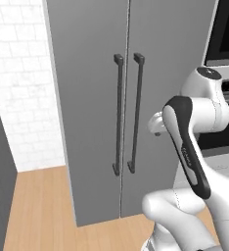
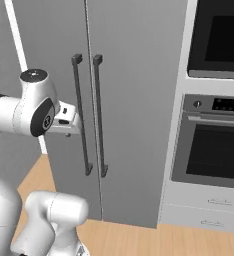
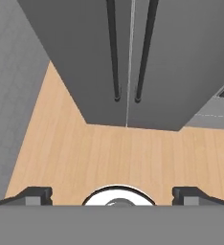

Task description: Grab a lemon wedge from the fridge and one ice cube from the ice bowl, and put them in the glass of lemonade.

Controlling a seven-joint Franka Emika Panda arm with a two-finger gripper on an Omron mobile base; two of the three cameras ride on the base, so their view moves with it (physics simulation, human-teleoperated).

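While the arm folds up close to the base, the gripper [image 3: 112,196] hangs nose-down over the wooden floor [image 3: 109,153], and its two dark fingertips [image 3: 35,195] sit far apart at either side of the hand view, so the claw is released, with a white round part with a dark rim showing between the tips. From the left base view the hand is tucked behind the forearm, a little way out from the fridge front; from the right base view a bit of the hand pokes out beside the elbow joint, close to the left door's bar handle [image 2: 82,120].

Just past the floor strip stands the fridge [image 1: 87,98], tall, matte grey, both doors closed with a thin seam running down the middle. Its two long dark handles flank that seam, the left handle [image 1: 118,115] and the right handle [image 1: 136,112], both upright and parallel. Looking down the gripper, the lower ends of those bars [image 3: 115,72] show above the floor, with the fridge base meeting the boards.

Off to the right of the fridge sits a built-in oven stack [image 2: 214,140] with dark glass doors, and pale drawers [image 2: 209,210] below it. Farther left, beyond the fridge, a white brick wall [image 1: 18,88] runs back.
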